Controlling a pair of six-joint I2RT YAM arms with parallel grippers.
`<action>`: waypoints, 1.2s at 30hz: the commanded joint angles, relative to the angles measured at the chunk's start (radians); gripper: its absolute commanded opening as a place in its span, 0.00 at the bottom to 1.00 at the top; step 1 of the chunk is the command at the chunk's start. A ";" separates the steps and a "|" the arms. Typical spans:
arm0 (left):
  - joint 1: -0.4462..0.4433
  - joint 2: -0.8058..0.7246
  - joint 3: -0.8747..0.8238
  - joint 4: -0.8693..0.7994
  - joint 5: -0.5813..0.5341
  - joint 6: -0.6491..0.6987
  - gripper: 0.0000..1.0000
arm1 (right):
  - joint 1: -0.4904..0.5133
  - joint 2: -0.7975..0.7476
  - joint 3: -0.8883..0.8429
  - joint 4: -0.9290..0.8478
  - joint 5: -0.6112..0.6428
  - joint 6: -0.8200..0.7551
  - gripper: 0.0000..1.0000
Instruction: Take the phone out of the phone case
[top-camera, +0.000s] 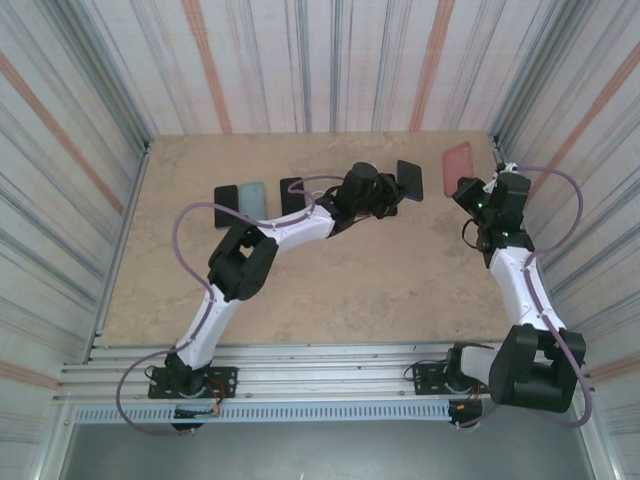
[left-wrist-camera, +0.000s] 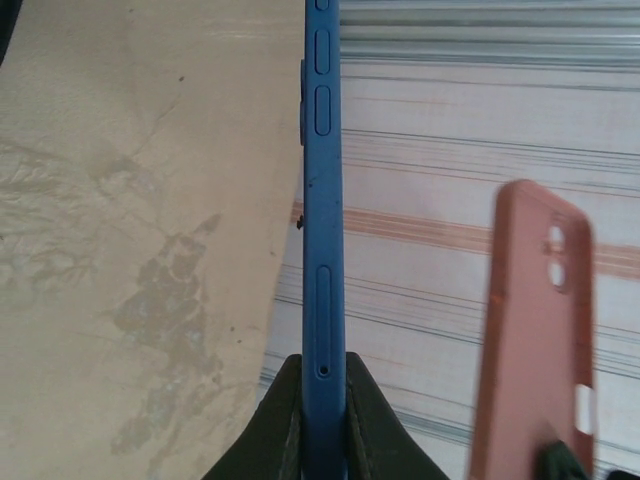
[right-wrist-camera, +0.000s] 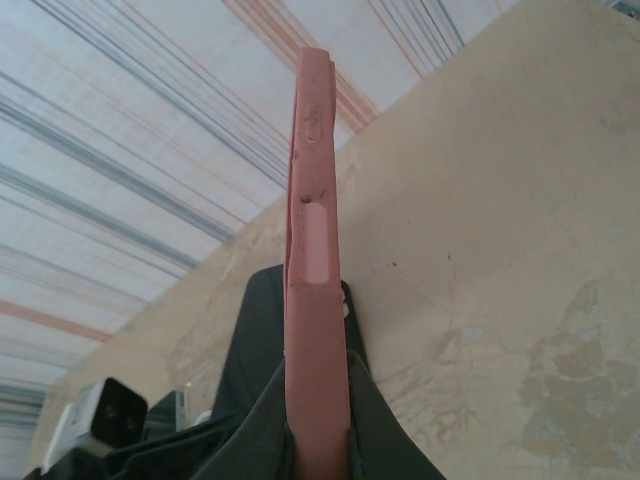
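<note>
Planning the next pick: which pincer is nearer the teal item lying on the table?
Left. The left pincer, shut on the blue phone, sits right of the teal item; the right pincer, shut on the pink case, is much farther right.

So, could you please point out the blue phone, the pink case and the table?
blue phone (left-wrist-camera: 322, 250): left wrist view, its side edge.
pink case (right-wrist-camera: 318, 345): right wrist view, side edge below the cutout.
table (top-camera: 400, 290): top external view, bare surface.

Case (right-wrist-camera: 315, 300) matt, rubbery; phone (left-wrist-camera: 322, 250) smooth plastic; tbl (top-camera: 400, 280) marble-look.
</note>
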 joint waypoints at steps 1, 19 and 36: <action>-0.013 0.031 0.102 0.010 -0.046 0.050 0.00 | -0.027 -0.008 0.041 -0.061 -0.056 -0.071 0.00; -0.030 0.304 0.482 -0.215 -0.090 0.031 0.00 | -0.068 0.040 -0.010 -0.012 -0.064 -0.083 0.00; -0.030 0.451 0.638 -0.228 -0.100 -0.003 0.00 | -0.070 0.081 -0.038 0.034 -0.092 -0.072 0.00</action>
